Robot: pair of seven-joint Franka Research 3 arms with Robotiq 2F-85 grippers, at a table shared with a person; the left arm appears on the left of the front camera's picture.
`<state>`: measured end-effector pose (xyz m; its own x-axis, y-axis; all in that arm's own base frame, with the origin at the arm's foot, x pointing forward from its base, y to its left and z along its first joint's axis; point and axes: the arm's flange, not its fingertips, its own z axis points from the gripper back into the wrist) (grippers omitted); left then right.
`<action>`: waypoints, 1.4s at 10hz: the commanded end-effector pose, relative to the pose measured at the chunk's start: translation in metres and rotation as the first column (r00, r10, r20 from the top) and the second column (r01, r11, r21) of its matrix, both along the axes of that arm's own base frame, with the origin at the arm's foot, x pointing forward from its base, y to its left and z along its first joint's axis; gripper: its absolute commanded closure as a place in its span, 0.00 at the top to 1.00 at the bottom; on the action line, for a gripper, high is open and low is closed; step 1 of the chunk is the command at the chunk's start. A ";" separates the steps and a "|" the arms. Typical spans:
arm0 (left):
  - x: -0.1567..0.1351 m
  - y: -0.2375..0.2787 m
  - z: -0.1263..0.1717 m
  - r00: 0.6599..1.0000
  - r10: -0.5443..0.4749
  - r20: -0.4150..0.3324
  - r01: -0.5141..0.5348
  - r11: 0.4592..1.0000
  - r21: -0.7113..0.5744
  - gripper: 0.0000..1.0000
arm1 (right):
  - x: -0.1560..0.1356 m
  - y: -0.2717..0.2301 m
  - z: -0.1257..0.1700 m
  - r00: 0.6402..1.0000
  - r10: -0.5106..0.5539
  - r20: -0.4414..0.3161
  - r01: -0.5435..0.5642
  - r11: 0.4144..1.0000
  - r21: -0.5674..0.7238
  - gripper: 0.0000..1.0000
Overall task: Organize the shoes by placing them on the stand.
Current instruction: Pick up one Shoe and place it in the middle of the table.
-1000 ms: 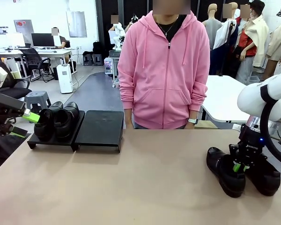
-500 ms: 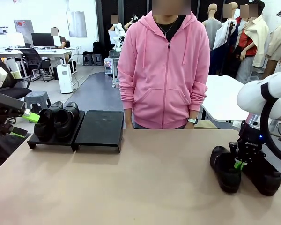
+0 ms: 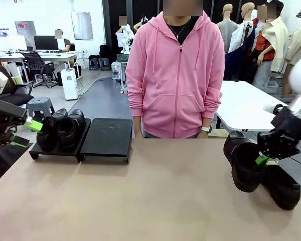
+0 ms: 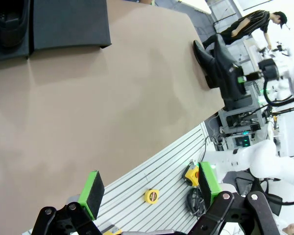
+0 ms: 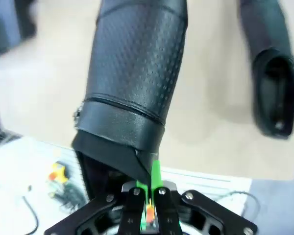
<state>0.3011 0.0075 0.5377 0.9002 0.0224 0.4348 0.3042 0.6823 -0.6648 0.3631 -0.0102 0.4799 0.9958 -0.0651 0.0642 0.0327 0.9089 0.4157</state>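
Shoes: the lifted shoe (image 3: 243,165) hangs from the right pincer (image 3: 263,160) near the right edge of the tabletop (image 3: 140,201). The pincer is clamped tight on the thin rim of the shoe's opening. In the right wrist view its green pads (image 5: 155,177) nearly meet on that rim, and the shoe's body (image 5: 137,73) stretches away from them. The shoe is tipped steeply with its opening towards the robot's side. I cannot tell whether its lower end touches the surface. The loose shoe (image 3: 283,188) lies flat just beside it, closer to the right edge and partly behind it.

The left pincer (image 3: 26,134) hovers off the left edge with its jaws spread wide and nothing between them. One green pad (image 3: 34,124) is close to the pair of shoes (image 3: 65,128). That pair sits side by side on the left half of the stand (image 3: 108,135), at the far left corner. The right half of the stand is bare.

The tabletop is plain matte brown. A person in a pink hoodie (image 3: 175,75) stands at the middle of the far edge. Behind them is an open room with desks, monitors, office chairs and a white table (image 3: 241,100). In the left wrist view, a grey slatted panel (image 4: 152,171) carrying a yellow tape measure (image 4: 152,196) lies beyond the pads.
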 end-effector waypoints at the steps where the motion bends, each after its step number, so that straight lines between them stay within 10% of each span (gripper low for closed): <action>1: -0.001 0.000 0.001 1.000 0.001 -0.006 -0.001 1.000 -0.009 1.00 | -0.026 -0.002 -0.005 0.999 -0.004 0.040 0.000 0.996 0.085 0.00; 5: -0.001 0.000 0.001 1.000 0.001 -0.006 -0.001 1.000 -0.009 1.00 | -0.023 0.001 -0.001 1.000 0.011 0.012 -0.011 0.999 0.030 0.00; 7: -0.001 0.000 0.001 1.000 0.001 -0.006 -0.001 1.000 -0.009 1.00 | -0.021 0.132 -0.002 0.956 0.277 0.097 -0.256 0.948 -0.186 0.00; 8: -0.001 0.000 0.001 1.000 0.001 -0.006 -0.001 1.000 -0.009 1.00 | -0.018 0.182 -0.010 0.976 0.183 0.116 -0.154 0.962 -0.224 0.00; 10: -0.001 0.000 0.001 1.000 0.001 -0.006 -0.001 1.000 -0.009 1.00 | -0.027 0.271 -0.047 0.942 0.335 0.027 -0.323 0.926 -0.196 0.00; 14: -0.001 0.000 0.001 1.000 0.001 -0.006 -0.001 1.000 -0.009 1.00 | -0.055 0.368 -0.100 0.981 0.115 -0.160 -0.128 0.988 -0.080 0.00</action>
